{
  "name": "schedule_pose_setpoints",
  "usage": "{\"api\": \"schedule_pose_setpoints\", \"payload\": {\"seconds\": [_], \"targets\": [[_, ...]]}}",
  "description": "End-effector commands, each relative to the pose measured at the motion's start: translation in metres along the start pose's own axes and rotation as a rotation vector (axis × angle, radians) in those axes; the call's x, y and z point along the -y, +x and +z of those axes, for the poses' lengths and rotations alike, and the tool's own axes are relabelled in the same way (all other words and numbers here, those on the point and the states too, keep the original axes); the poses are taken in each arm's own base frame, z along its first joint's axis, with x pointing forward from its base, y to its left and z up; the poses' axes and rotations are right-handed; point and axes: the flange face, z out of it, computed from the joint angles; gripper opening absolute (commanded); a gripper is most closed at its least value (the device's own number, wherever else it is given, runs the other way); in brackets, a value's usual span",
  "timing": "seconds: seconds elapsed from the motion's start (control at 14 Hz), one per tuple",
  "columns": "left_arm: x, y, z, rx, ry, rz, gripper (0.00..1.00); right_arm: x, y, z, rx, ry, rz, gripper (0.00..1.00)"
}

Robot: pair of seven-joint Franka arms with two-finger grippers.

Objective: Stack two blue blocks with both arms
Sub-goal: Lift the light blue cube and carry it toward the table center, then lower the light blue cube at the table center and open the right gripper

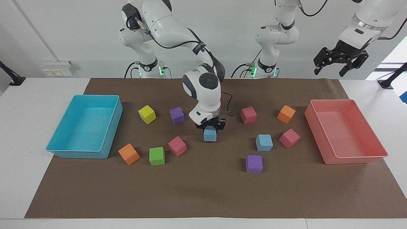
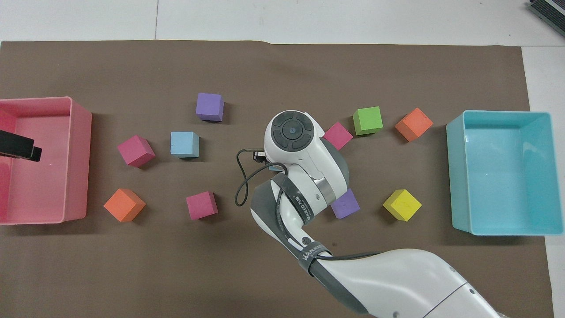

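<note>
My right gripper is shut on one blue block and holds it low at the mat's middle; whether it touches the mat I cannot tell. In the overhead view the right wrist covers it except a sliver. The other blue block lies on the mat toward the left arm's end, beside a pink cube; it also shows in the overhead view. My left gripper is open and empty, raised over the pink tray, where the arm waits.
A turquoise tray stands at the right arm's end. Purple, yellow, pink, green and orange cubes lie near it. Purple, pink and orange cubes surround the second blue block.
</note>
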Motion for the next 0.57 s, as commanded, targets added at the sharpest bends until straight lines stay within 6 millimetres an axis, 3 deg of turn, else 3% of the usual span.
{"api": "schedule_pose_setpoints", "payload": {"seconds": [0.0,0.5], "targets": [[0.0033,-0.0085,0.0000,0.001,0.006,-0.004,1.00,0.0109,-0.0136,0.0039,0.010,-0.024,-0.071,0.00],[0.0024,-0.0086,0.0002,0.002,0.006,-0.002,1.00,0.0073,-0.0168,0.0070,0.052,-0.044,-0.199,0.00]]}}
